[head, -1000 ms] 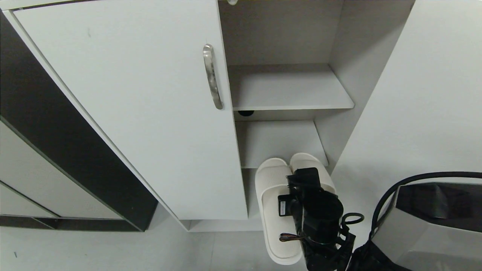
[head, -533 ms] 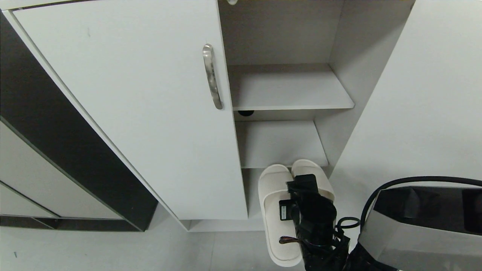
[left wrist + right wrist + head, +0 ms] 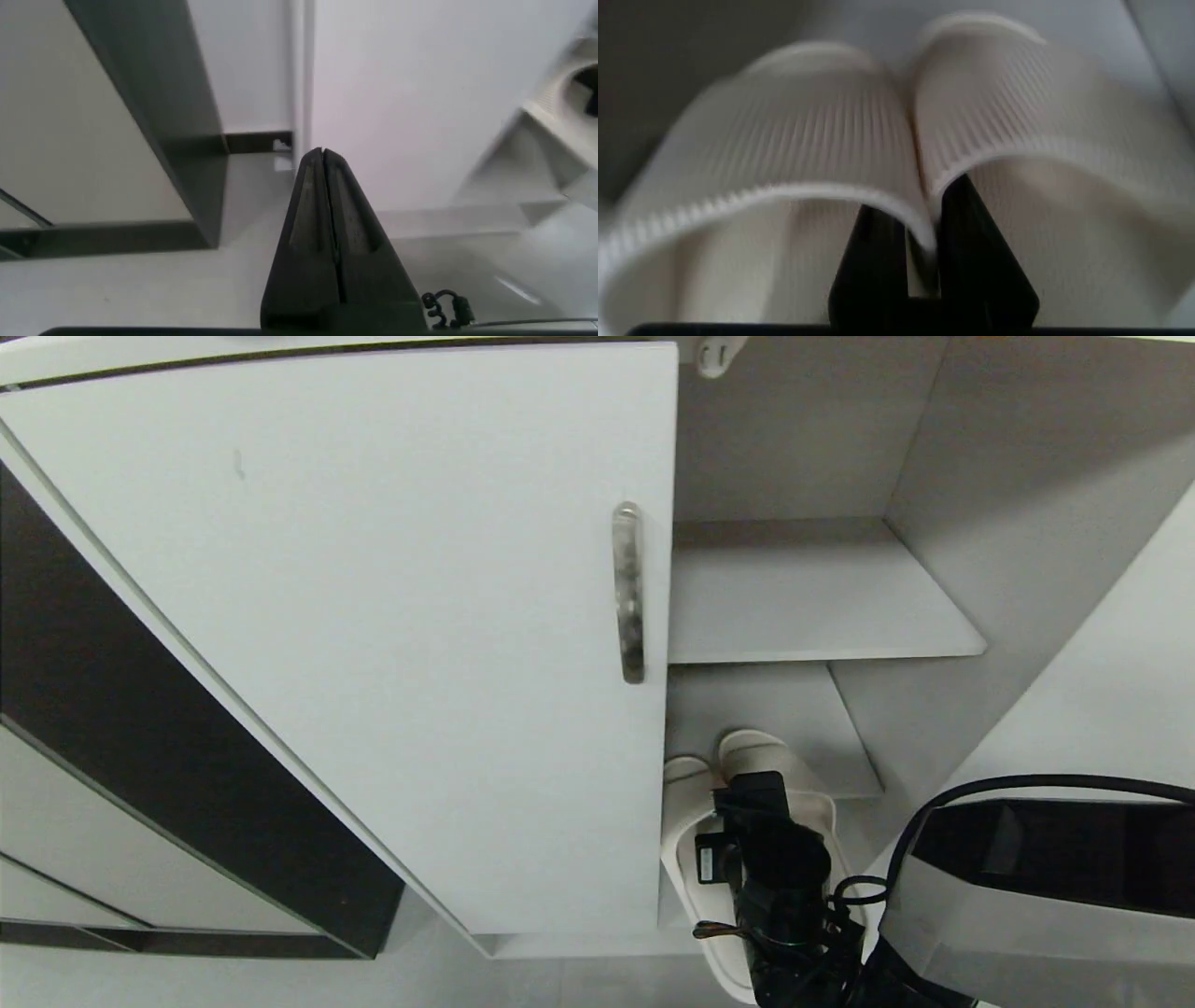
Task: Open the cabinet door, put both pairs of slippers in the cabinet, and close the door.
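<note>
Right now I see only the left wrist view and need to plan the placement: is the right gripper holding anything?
Observer: Yes, the right gripper is shut on the slippers, pinching both inner edges together.
Operator: Are they on a shelf?
Observer: In the head view their toes overlap the lower shelf at its front edge; resting or not, I cannot tell.
Operator: Anything close alongside?
Observer: The closed door with the handle stands right beside the pair, on the robot's left.
</note>
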